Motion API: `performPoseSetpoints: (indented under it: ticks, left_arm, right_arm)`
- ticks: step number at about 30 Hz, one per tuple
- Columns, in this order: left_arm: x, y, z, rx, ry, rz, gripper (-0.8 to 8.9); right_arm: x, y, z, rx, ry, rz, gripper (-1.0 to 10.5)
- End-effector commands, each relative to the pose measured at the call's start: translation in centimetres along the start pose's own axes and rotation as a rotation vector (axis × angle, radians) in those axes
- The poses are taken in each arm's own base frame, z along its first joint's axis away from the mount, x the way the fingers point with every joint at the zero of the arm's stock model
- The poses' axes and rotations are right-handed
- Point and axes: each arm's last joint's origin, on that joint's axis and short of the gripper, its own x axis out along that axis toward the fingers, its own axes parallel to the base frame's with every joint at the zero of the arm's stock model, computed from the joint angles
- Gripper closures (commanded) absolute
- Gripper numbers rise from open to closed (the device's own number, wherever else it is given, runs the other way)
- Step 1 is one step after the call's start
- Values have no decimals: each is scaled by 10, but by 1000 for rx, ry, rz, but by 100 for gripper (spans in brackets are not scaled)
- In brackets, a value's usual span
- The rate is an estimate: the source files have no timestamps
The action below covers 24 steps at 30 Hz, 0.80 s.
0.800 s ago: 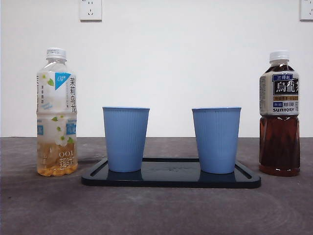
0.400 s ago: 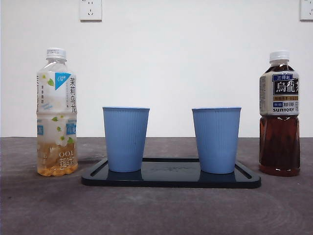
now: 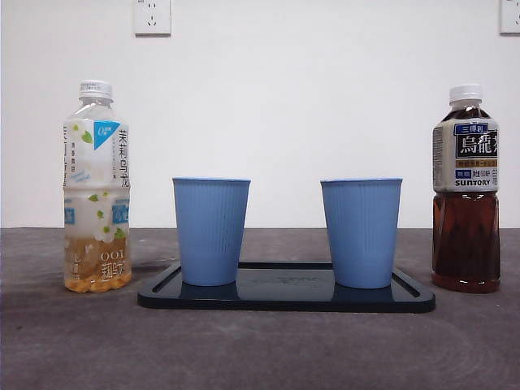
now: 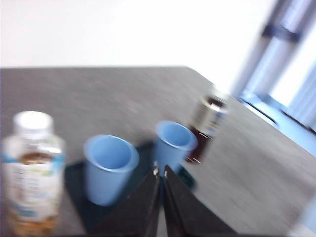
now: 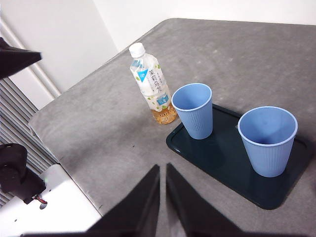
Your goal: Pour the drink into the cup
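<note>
Two empty blue cups, one left (image 3: 210, 231) and one right (image 3: 361, 233), stand on a black tray (image 3: 284, 299). A pale jasmine tea bottle (image 3: 96, 187) stands left of the tray and a dark oolong tea bottle (image 3: 465, 191) stands right of it, both capped and upright. No gripper shows in the front view. My left gripper (image 4: 160, 171) is shut and empty, above and short of the pale bottle (image 4: 32, 173) and cups (image 4: 109, 168); that view is blurred. My right gripper (image 5: 163, 168) is shut and empty, high above the table, short of the tray (image 5: 222, 158).
The grey table (image 3: 260, 349) ends at a white wall with two sockets (image 3: 152, 16). In the right wrist view the table's edge (image 5: 54, 148) runs near a white base (image 5: 49, 207), with part of a black arm (image 5: 15, 54) beyond.
</note>
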Motion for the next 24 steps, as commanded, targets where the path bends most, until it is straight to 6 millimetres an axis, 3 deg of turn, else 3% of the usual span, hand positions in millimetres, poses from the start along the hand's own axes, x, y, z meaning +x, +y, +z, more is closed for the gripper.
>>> performPoseSetpoints:
  ticks: [1, 8, 13, 24]
  left_arm:
    - [5, 15, -20, 36, -38, 94, 803]
    - [15, 60, -94, 91, -98, 402, 803]
    - [21, 78, -133, 94, -143, 513, 804]
    - [25, 90, -162, 77, -128, 638, 803]
  right_arm:
    - [-1, 2, 4, -18, -12, 9, 929]
    - [-1, 2, 4, -18, -12, 8, 929]
    - [-1, 2, 4, -18, -12, 9, 929]
    - [-1, 2, 4, -18, -12, 8, 929]
